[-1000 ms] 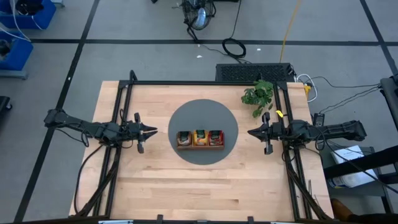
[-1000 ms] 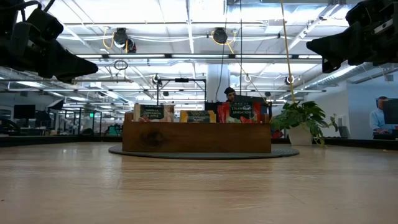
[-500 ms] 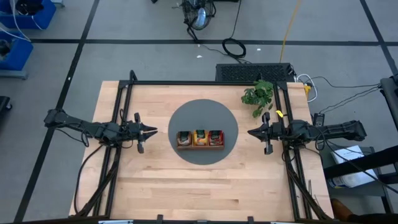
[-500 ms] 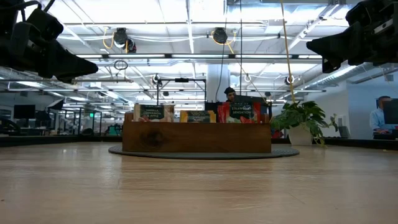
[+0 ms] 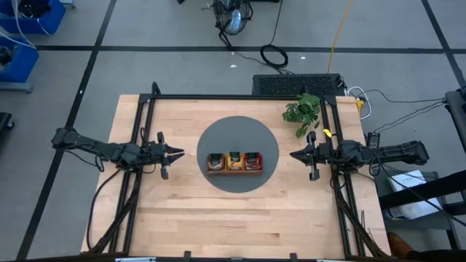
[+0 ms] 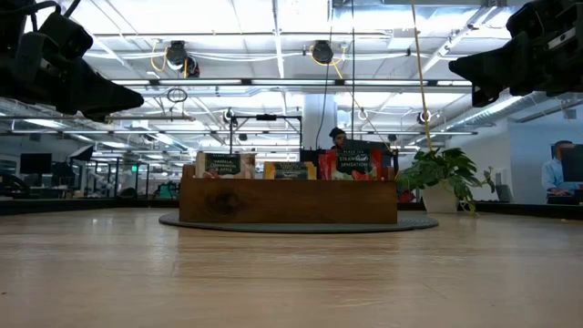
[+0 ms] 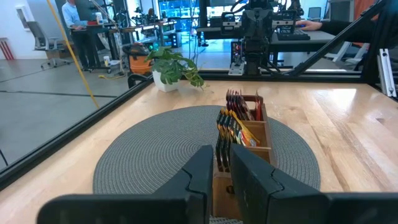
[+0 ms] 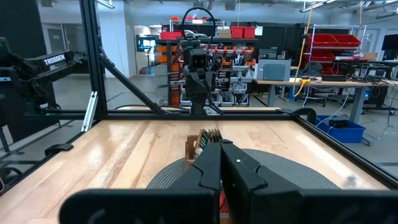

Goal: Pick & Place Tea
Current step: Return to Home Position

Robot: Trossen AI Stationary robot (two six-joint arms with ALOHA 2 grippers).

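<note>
While I watch, the left claw (image 5: 177, 153) near the left edge of the worktop (image 5: 218, 218) and the right claw (image 5: 293, 155) near its right edge are empty, the left slightly open and the right closed; the tea (image 5: 234, 160) stands in the wooden tray (image 5: 234, 172), midway between them.

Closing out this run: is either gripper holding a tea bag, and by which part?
Nothing is held. The left gripper is slightly open and the right gripper is shut, both empty, flanking the wooden organizer.
</note>
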